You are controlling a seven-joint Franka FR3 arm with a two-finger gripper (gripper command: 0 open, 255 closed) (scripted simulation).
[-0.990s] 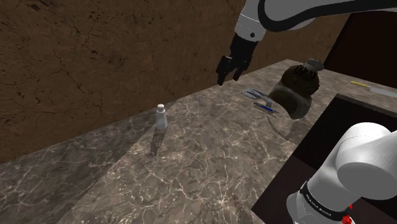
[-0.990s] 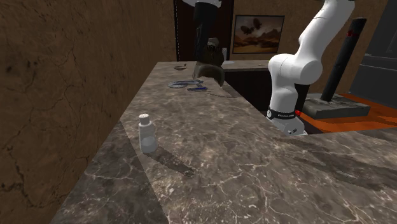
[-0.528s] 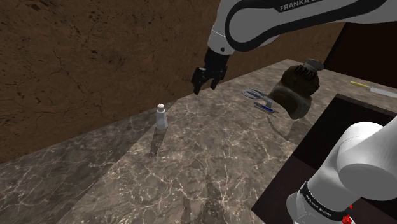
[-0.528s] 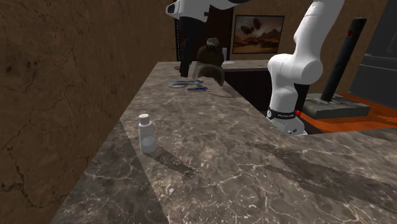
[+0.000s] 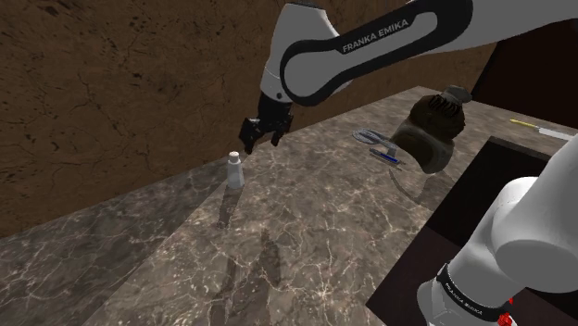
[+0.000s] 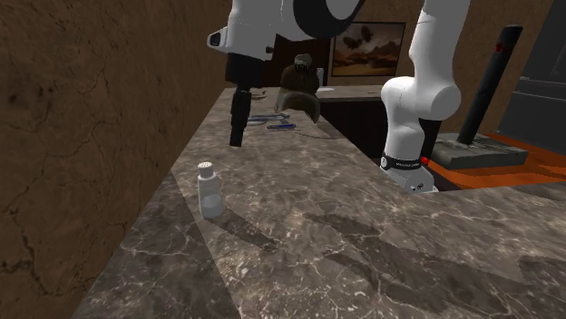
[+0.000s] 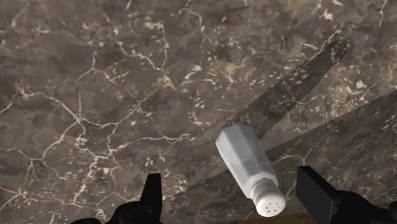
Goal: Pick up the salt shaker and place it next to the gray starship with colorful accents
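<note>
The salt shaker (image 5: 235,170) is a small white bottle with a perforated cap, standing upright on the brown marble counter (image 5: 306,222) near the wall. It also stands at the second exterior view's left (image 6: 209,189). My black gripper (image 5: 252,140) hangs open just above and to the right of the shaker, not touching it. In the second exterior view the gripper (image 6: 238,138) points down over the counter behind the shaker. In the wrist view the shaker (image 7: 245,165) lies between my spread fingers (image 7: 151,194), closer to one of them. The gray starship (image 5: 380,144) with blue accents lies farther along the counter.
A dark round hat-like object (image 5: 432,131) stands beside the starship (image 6: 268,119). A rough brown wall (image 5: 120,83) runs along the counter's far edge. The counter drops off to a dark cabinet (image 5: 482,204) near the stand. A framed picture (image 6: 367,47) hangs beyond.
The arm has swung from over the starship leftward in the shoulder view and lowered toward the salt shaker. The gripper stayed open. The shaker has not moved.
</note>
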